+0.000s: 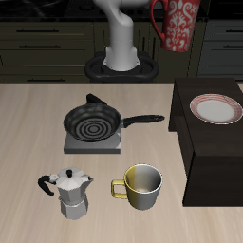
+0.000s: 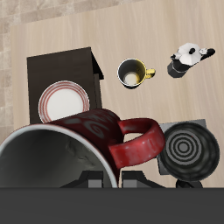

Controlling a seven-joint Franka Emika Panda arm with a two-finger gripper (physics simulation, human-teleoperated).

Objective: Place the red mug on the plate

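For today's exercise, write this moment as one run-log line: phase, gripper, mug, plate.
phase: carry | gripper: shut on tall red speckled mug, lifted high | small round white red-rimmed plate: bare, on dark raised block | not yet placed

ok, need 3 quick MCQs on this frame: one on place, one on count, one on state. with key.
1. Where is the plate?
A. on the dark raised block
B. on the stove
C. under the moka pot

2. How many mugs are in view?
A. one
B. two
C. three

3. What state is the red mug in?
A. standing on the plate
B. lying on the table
C. held up in the air

Key:
1 A: the plate sits on the dark block at the table's side.
2 B: the red mug and a yellow mug.
3 C: the exterior view shows it high above the table, and the wrist view shows it right at the gripper; the plate is bare.
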